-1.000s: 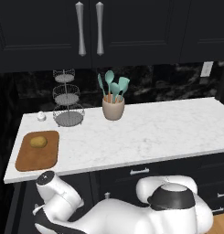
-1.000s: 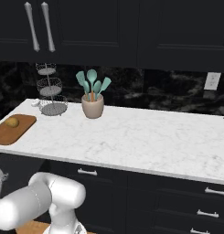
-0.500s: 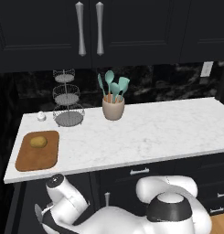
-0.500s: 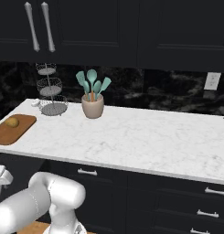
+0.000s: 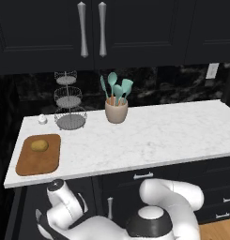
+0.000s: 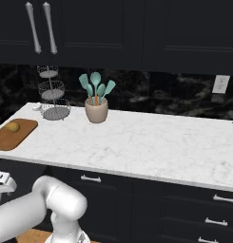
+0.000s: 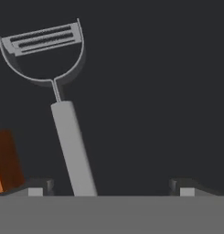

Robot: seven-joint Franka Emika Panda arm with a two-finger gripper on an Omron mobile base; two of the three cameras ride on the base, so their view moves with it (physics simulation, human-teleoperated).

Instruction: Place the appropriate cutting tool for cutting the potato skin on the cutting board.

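With the gripper (image 7: pixel 107 187) spread wide and holding nothing, the peeler (image 7: pixel 63 109), lying off-centre towards one fingertip (image 7: pixel 38 186), could be missed or the adjacent orange-handled knife (image 7: pixel 4 160) nudged.

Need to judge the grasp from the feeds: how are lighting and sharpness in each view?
Hand view: dim and dark, but the grey peeler stands out sharply, with no glare. Left base view: evenly lit, slightly soft; the potato on the cutting board is clear. Right base view: bright white counter, black backsplash, no blur.
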